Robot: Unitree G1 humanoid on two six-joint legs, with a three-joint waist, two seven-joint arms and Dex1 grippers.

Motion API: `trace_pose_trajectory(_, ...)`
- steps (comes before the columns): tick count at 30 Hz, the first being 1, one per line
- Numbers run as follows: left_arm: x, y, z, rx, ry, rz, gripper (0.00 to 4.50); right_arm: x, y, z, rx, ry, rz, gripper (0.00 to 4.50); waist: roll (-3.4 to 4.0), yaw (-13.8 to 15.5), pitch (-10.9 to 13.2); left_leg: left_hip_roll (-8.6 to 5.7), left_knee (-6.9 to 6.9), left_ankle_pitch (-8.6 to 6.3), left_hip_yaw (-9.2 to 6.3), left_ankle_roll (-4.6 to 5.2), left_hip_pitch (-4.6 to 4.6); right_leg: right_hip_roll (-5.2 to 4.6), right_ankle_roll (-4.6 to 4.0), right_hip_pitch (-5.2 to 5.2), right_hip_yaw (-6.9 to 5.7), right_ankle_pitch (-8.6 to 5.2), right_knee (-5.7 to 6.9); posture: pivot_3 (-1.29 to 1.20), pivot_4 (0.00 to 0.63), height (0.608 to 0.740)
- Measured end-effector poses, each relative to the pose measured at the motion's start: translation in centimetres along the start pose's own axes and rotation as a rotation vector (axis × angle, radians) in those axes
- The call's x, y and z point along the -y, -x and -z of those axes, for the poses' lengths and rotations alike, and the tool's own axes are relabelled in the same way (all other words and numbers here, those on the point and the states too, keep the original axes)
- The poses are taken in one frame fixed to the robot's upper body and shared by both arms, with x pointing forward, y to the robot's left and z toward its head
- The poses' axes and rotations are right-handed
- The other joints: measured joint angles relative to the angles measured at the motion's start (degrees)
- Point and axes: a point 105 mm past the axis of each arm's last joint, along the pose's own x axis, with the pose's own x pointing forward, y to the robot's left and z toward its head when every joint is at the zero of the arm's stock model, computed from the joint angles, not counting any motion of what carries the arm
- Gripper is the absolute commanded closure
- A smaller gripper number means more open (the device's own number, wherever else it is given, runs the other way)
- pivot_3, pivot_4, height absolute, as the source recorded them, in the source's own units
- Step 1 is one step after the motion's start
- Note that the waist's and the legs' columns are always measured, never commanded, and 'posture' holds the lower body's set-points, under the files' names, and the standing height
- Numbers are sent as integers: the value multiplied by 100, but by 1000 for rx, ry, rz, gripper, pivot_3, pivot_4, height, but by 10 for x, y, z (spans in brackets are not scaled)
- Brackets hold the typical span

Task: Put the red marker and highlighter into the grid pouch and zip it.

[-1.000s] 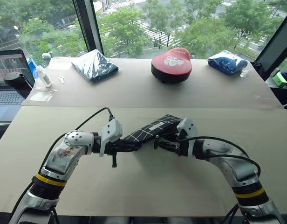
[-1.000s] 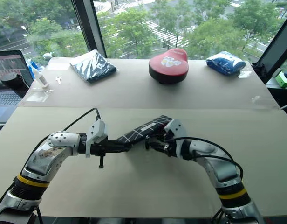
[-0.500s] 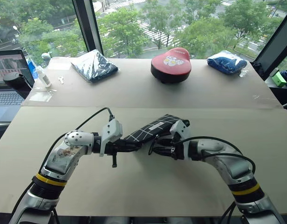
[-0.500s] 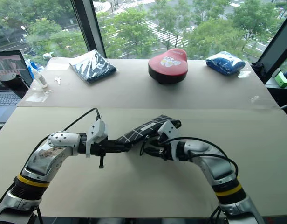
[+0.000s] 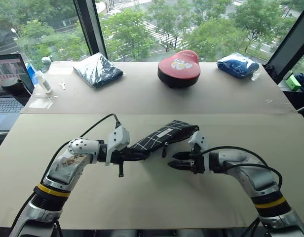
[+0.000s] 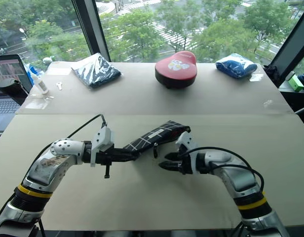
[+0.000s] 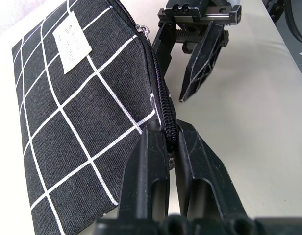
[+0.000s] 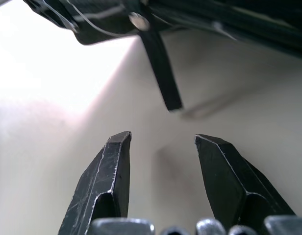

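The grid pouch (image 5: pixel 164 134), black with white lines and a small white label, is held tilted above the table. My left gripper (image 5: pixel 138 154) is shut on its lower end, pinching the zipper edge (image 7: pixel 163 115). A black zipper pull (image 8: pixel 161 73) hangs from the pouch's underside. My right gripper (image 5: pixel 171 163) stands open just below and beside that pull, touching nothing, with its fingers (image 8: pixel 109 176) apart. From the left wrist view the right gripper (image 7: pixel 195 78) shows beyond the pouch. The red marker and the highlighter are out of view.
At the table's far side lie a dark blue wrapped bundle (image 5: pixel 98 69), a red dome-shaped case (image 5: pixel 179 68) and a blue bundle (image 5: pixel 237 64). A laptop (image 5: pixel 6 81) and a small bottle (image 5: pixel 45 83) stand at the far left.
My right gripper has turned and come away from the pouch's edge, now pointing under the hanging pull. The left gripper and the pouch have stayed put.
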Motion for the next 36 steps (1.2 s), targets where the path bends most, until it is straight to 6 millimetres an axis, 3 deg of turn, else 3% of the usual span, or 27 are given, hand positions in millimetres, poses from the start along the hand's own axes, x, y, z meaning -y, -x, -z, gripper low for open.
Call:
trace_pose_trajectory(9, 0, 0, 0, 0, 1, -1, 4500, 5, -11, -22, 26, 55, 14, 2161, 0, 17, 0, -4, -1, 0, -1, 0, -2, -4, 0, -2, -2, 0, -1, 0, 150, 740)
trace_pose_trajectory(18, 0, 0, 1, 1, 3, -5, 4500, 5, -10, -17, -5, 62, 8, 2161, 0, 14, 0, -4, -2, 0, -2, 0, -2, -4, 0, -1, -3, 0, -2, 0, 150, 740)
trace_pose_trajectory(22, 0, 0, 1, 2, 3, -7, 4500, 4, -13, -19, 6, 53, 4, 3120, 0, 9, 0, -2, -2, 0, -2, 0, -2, -3, 0, -2, -3, 0, -1, 0, 150, 740)
trace_pose_trajectory(24, 0, -1, 0, 6, 3, -7, 4500, 5, -16, -20, 18, 43, 7, 3979, 0, 5, 0, -3, -3, 0, -2, 0, -2, -3, 0, -2, -2, 0, -1, 0, 150, 740)
trace_pose_trajectory(26, 0, -2, 0, 8, 4, -6, 4500, 6, -17, -20, 19, 37, 9, 4481, 0, 0, 0, -3, -3, 0, -2, 0, -2, -4, 0, -2, -3, 0, -2, 0, 150, 740)
trace_pose_trajectory(36, -1, -2, 0, 9, 4, -11, 4500, 14, 5, -23, 37, 50, 47, 4481, 0, 11, 0, -4, -6, 0, -2, 0, -3, -6, 0, -2, -2, 0, -3, 0, 150, 740)
